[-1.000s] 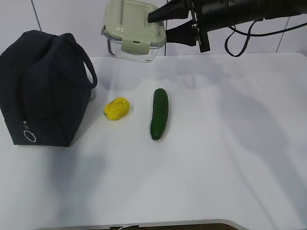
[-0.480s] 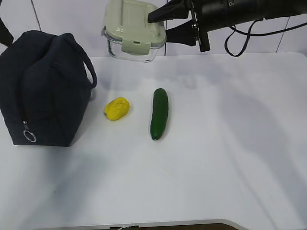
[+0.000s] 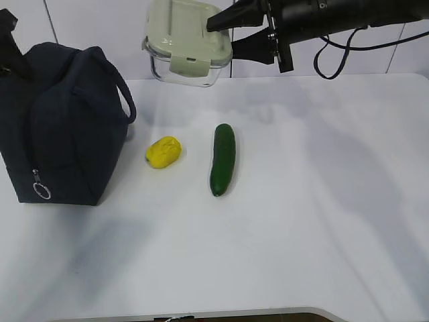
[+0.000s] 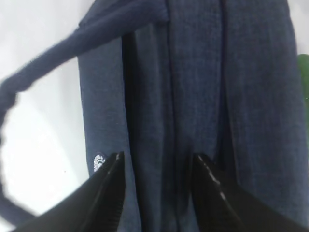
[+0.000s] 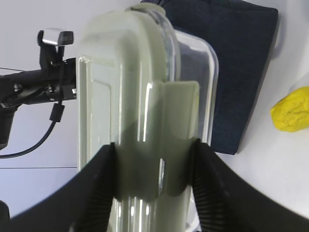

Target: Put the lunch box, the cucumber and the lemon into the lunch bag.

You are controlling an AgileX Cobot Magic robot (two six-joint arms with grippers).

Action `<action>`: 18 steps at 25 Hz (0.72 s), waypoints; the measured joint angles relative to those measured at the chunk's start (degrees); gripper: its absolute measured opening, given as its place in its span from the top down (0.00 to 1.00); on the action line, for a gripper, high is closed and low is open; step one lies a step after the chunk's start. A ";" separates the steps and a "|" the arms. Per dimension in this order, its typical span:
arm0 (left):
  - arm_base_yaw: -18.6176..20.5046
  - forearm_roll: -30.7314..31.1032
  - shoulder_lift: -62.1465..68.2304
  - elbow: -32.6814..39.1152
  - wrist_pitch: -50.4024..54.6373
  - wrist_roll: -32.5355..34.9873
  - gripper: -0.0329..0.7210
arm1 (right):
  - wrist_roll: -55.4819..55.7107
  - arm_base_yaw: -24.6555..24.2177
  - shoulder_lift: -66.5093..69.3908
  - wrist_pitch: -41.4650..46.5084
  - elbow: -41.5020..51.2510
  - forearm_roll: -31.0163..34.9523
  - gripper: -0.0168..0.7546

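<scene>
The navy lunch bag [image 3: 64, 124] stands at the table's left, its zipper shut along the top [image 4: 174, 96]. My left gripper [image 4: 157, 162] hangs open just over the bag's top, a finger on each side of the zipper seam. Whether the fingers touch the fabric I cannot tell. My right gripper [image 3: 228, 33] is shut on the lunch box [image 3: 188, 43] and holds it high at the back, right of the bag; the fingers clamp a lid clip [image 5: 154, 159]. The lemon [image 3: 163, 152] and the cucumber [image 3: 222, 159] lie on the table beside the bag.
One bag handle [image 3: 126, 100] loops out toward the lemon, another [image 4: 43, 67] sags off the far side. A metal ring pull [image 3: 41, 191] hangs at the bag's front corner. A white tiled wall [image 3: 94, 20] closes the back.
The left arm has come further into the exterior view's top left corner, over the bag. The right gripper and the lunch box have stayed put.
</scene>
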 joint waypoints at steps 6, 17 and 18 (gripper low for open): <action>0.00 -0.82 2.00 0.00 0.03 0.45 0.55 | 0.00 0.00 0.00 0.00 0.08 0.00 0.50; 0.00 -11.91 2.00 0.00 2.37 4.18 0.97 | -0.04 2.25 0.00 -0.15 0.08 2.21 0.50; 0.00 -13.40 2.00 0.00 2.59 4.28 0.97 | -0.13 2.87 0.00 -0.15 0.08 2.37 0.50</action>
